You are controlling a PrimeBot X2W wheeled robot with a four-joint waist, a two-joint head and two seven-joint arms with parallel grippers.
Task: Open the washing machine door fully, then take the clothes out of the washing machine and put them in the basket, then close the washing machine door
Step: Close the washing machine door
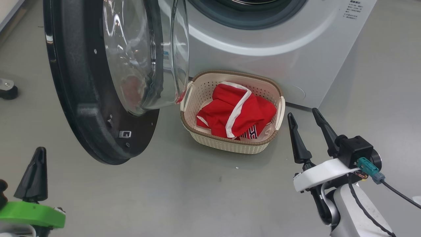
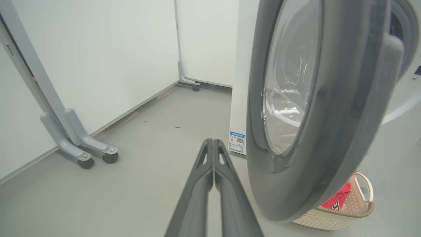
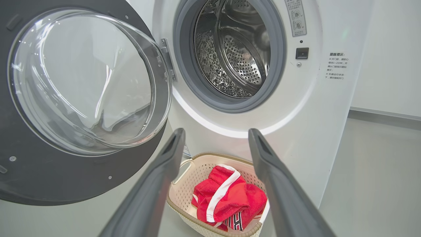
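Observation:
The washing machine door [image 1: 82, 98] stands swung open to the left, its black rim and glass bowl facing me. Behind it the washing machine [image 1: 263, 59] shows its grey-ringed opening, and the steel drum [image 3: 236, 49] looks bare inside. The cream basket [image 1: 230, 144] sits on the floor in front of the machine, holding the red clothes [image 1: 236, 112] with white trim. My right gripper [image 1: 302, 113] hangs open to the right of the basket, nothing between its fingers. My left gripper [image 1: 41, 151] is low at the left, shut and empty, its fingers [image 2: 213, 144] pressed together beside the door [image 2: 315, 115].
A grey stand on castors [image 2: 79, 144] rests by the white wall left of the machine. A castor [image 1: 6, 89] shows at the far left of the floor. A blue label [image 2: 236, 141] marks the machine's lower corner. Grey floor stretches in front of the basket.

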